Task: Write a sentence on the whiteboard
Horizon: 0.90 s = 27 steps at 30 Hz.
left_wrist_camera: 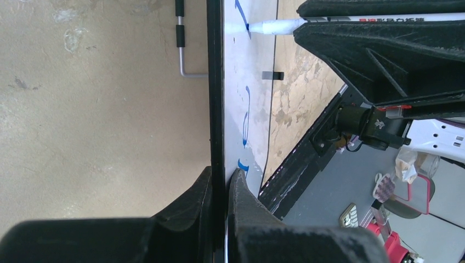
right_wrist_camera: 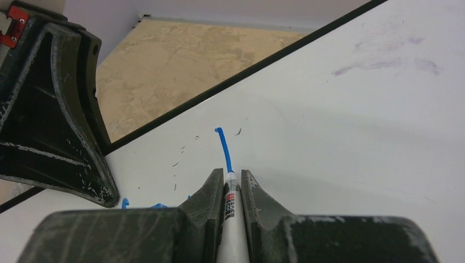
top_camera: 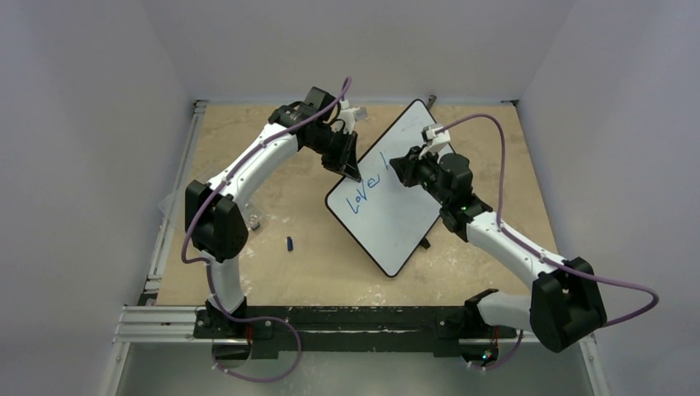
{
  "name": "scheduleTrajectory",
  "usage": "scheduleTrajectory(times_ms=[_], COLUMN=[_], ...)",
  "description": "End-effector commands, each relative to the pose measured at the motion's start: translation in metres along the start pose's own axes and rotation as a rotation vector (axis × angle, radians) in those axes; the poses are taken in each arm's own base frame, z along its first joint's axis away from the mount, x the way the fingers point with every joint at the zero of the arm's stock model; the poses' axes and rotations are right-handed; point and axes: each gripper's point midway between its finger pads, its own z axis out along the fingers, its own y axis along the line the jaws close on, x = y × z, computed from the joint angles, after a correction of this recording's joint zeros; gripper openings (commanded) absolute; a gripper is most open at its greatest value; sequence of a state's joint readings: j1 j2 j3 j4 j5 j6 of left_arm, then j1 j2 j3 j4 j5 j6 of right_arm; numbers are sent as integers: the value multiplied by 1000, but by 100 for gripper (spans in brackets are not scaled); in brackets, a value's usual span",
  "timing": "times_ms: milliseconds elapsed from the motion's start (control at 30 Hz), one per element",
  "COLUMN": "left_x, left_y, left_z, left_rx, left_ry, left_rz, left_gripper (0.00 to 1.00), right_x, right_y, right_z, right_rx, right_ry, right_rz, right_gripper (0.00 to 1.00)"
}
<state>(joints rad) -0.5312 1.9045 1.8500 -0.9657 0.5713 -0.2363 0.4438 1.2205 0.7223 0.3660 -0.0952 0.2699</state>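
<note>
The sentence [top_camera: 367, 183] — one word and a lone stroke — sits on the whiteboard [top_camera: 398, 233] just ahead of the right jaws, which clamp a marker [right_wrist_camera: 230, 219], tip on the board. The left jaws pinch the board's rim between them; a hard press could slip the board and skew the letters. Both arms reach forward, elbows bent.

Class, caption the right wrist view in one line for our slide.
Right pincer grips a marker, tip at a blue stroke on the whiteboard.
</note>
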Motion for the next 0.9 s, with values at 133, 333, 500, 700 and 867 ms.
scheduleTrajectory(times_ms=[133, 333, 500, 700, 867], left_x=[10, 10, 9, 9, 9], left_y=[26, 22, 20, 18, 19], left_z=[0, 0, -1, -3, -3], left_rx=[-179, -179, -173, -174, -180], left_ry=[16, 11, 6, 0, 0], left_rz=[110, 116, 114, 119, 122], left_gripper=[0, 0, 0, 0, 0], right_x=[-23, -23, -14, -5, 2], right_y=[0, -10, -20, -21, -23], right_z=[15, 19, 20, 13, 4], right_rx=[17, 61, 105, 111, 115], right_ry=[-36, -20, 10, 26, 40], right_rz=[-23, -41, -35, -24, -21], right_gripper=[0, 0, 0, 0, 0])
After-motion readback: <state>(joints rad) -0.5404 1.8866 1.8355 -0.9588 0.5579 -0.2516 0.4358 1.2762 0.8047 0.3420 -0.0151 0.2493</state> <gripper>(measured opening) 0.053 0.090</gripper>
